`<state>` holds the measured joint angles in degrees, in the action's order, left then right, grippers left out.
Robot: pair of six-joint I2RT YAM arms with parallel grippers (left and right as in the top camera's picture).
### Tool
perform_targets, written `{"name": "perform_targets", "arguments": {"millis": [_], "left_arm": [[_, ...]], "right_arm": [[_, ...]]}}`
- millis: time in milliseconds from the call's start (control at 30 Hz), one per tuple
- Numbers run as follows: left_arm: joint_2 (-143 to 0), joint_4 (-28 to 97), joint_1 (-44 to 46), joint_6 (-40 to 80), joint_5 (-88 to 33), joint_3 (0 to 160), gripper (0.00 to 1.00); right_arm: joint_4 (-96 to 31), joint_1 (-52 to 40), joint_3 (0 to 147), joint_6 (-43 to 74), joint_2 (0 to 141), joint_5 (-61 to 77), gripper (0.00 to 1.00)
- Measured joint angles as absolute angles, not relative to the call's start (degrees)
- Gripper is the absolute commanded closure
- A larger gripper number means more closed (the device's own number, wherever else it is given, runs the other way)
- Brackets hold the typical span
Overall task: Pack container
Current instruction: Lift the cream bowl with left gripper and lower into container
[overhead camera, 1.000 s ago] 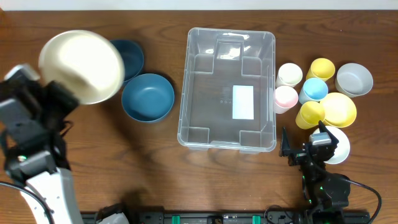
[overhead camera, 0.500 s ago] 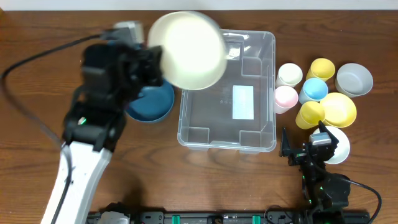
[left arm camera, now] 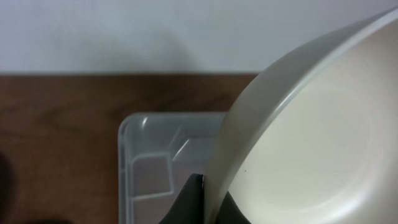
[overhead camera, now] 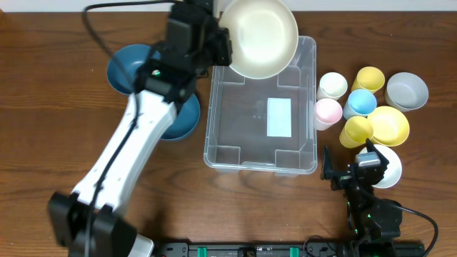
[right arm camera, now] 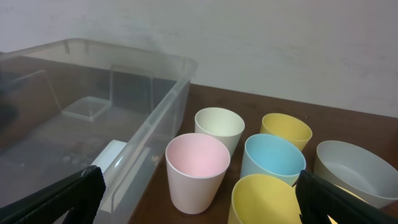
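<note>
Lying below the left gripper (overhead camera: 226, 47) and its cream bowl (overhead camera: 261, 36), the container (overhead camera: 235, 107).

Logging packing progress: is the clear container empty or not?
Empty. The container shows only bare base and white label; the cream bowl hangs above its far end in the left end effector.

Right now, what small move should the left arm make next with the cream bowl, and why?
Probably lower it: the left pincer holds the cream bowl by its rim, tilted, over the far end of the empty container.
</note>
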<state>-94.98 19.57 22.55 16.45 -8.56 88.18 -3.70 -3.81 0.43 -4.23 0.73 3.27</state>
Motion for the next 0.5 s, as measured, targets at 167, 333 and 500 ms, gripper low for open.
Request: {"name": "perform_targets", "arguments": {"millis": [167, 333, 500], "left_arm": [[-101.9, 19.8, 24.4, 16.4, -6.4, 88.2, 0.94], [-106.5, 19.7, 26.5, 16.4, -2.8, 88.2, 0.94], [-110.5, 18.9, 28.4, 15.8, 0.9, 88.2, 0.94]], "right_arm": [[-3.7, -3.8, 0.4, -4.2, 0.7, 3.3, 0.01], [-3.7, -3.8, 0.4, -4.2, 0.7, 3.3, 0.01], [-3.7, -3.8, 0.4, -4.2, 0.7, 3.3, 0.01]]}}
